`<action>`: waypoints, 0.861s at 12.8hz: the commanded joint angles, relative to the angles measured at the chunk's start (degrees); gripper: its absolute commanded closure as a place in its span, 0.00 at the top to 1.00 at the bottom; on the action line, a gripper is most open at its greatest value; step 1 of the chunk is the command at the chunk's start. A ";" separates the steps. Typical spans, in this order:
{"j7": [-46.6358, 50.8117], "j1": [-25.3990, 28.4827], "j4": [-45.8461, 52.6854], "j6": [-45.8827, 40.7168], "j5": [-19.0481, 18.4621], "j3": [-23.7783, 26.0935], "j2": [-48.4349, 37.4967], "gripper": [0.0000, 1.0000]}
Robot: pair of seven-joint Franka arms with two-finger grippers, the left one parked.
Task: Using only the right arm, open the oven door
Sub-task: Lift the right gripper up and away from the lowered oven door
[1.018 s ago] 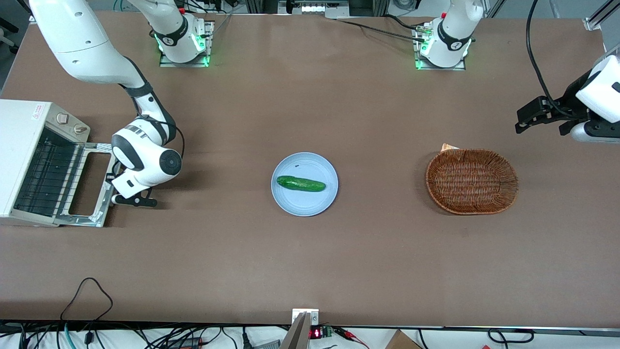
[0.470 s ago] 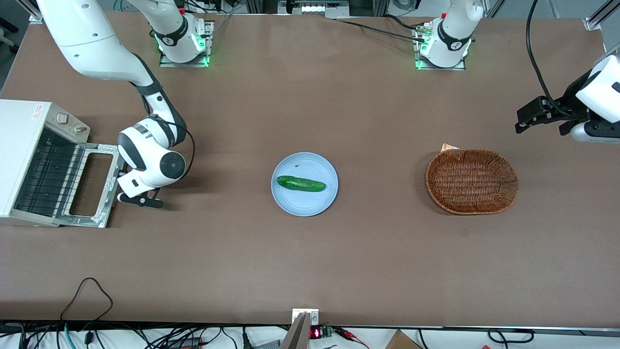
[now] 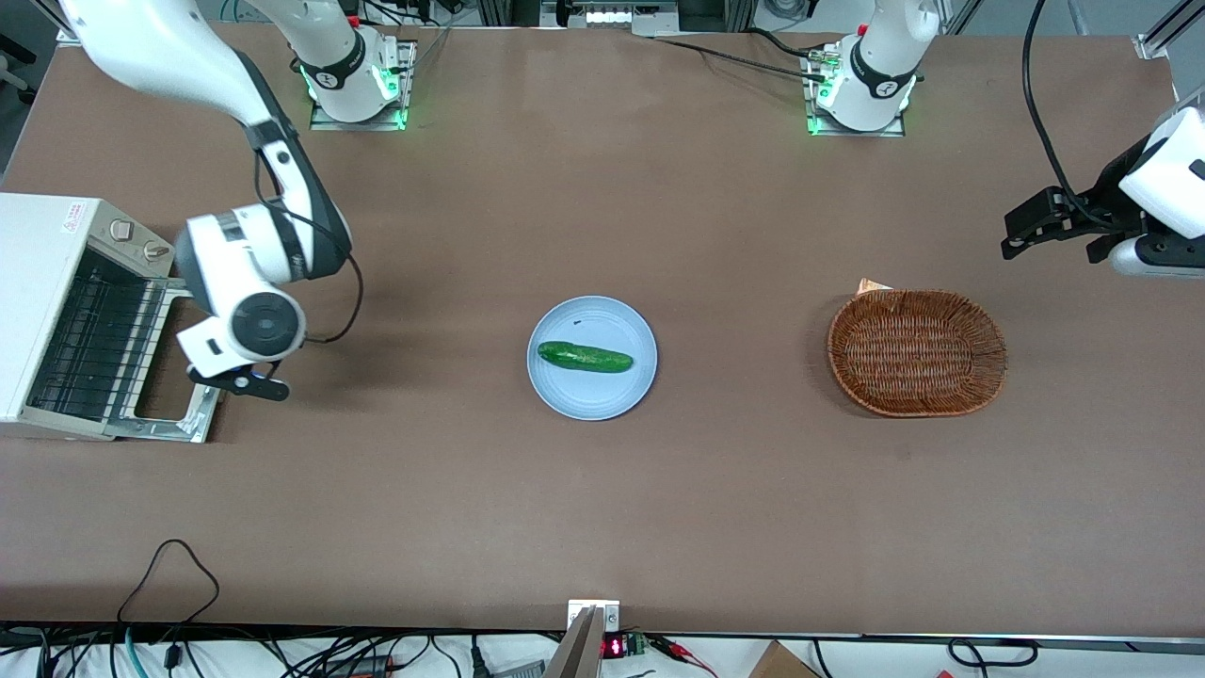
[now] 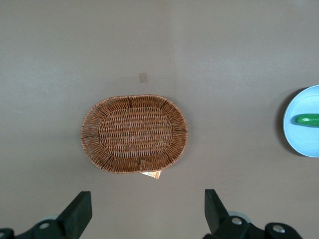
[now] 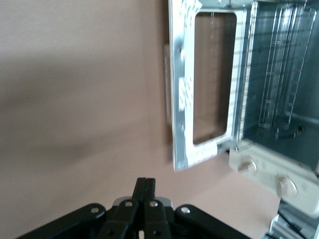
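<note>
Lying flat on the brown table (image 3: 602, 527), the oven door (image 3: 155, 428), a silver-grey metal frame around a dark glass pane, is swung fully down in front of the small white toaster oven (image 3: 38, 311) at the working arm's end of the table. By my reading it rests there because its hinge runs along the oven's lower front edge, so once open it has nothing to do but drop level. That leaves the wire rack inside exposed.

The black two-finger gripper (image 3: 240, 379) of the white jointed right arm (image 3: 249, 268) hangs well above the door's free edge, apart from it. In the right wrist view the gripper (image 5: 145, 191) has its fingers pressed together with nothing between them, and the door (image 5: 182, 99) sits clear ahead of it. Judged from this, the opening is done and the arm has no reason to hold on.

The door's long axis runs from nearer the front camera to farther from it, parallel to the oven's front. Its inner face points up, and its handle edge points toward the parked arm's end of the table. The oven's two pale knobs (image 5: 246, 167) sit at the end farther from the front camera.
</note>
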 commanded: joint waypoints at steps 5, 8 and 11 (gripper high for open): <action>-9.28 -2.41 17.33 -17.18 20.41 -0.20 -0.32 1.00; -14.63 -6.99 18.05 -16.75 29.58 -0.11 -4.71 1.00; -16.85 -7.61 17.70 -17.01 29.42 -0.55 -8.49 1.00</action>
